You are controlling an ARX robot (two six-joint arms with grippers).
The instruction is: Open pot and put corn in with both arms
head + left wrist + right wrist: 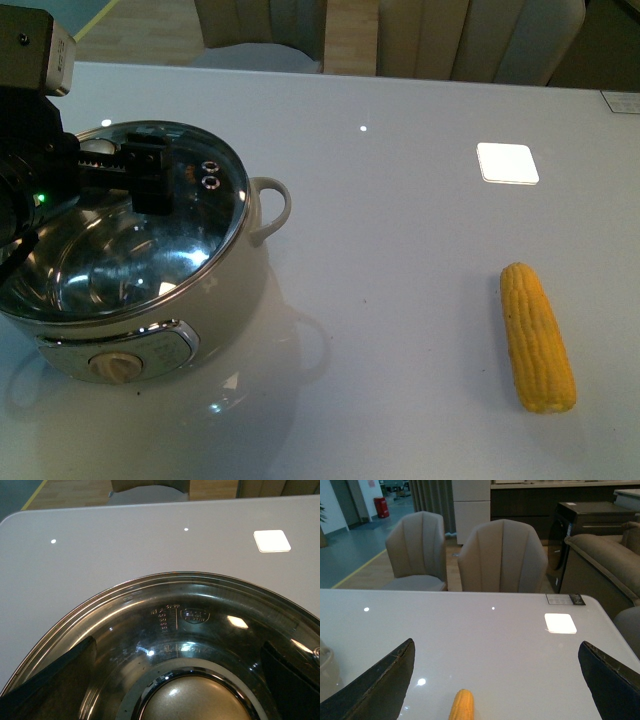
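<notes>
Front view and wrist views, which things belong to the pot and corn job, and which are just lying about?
Job: pot, glass lid, corn, left fingers, right fingers.
Lying about: two chairs, sofa.

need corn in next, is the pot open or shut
Shut: the glass lid covers the pot; the left gripper straddles its knob, open.
</notes>
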